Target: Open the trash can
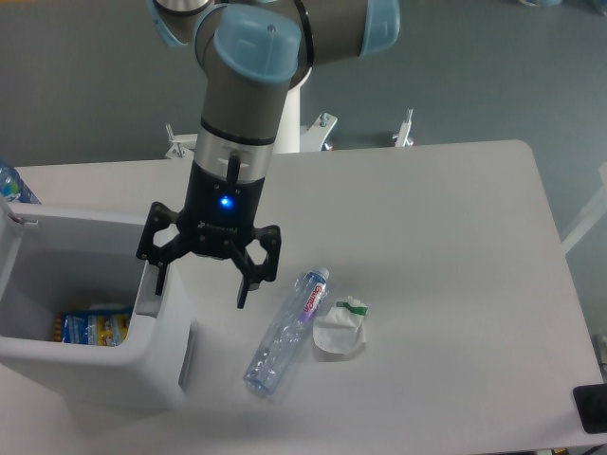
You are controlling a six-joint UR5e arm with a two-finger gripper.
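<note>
While the trash can (95, 322) at the table's (455, 284) left edge already gapes open, its interior exposed, the UR5e's gripper (202, 281) hangs above the bin's right wall, fingers spread wide and holding nothing. The opening step looks all but done; the next move likely calls only for lifting clear without catching the rim. Inside lies a yellow-and-blue packet (95, 325). A crushed plastic bottle (287, 329) and a white wrapper (340, 332) rest to the right of the bin.
</note>
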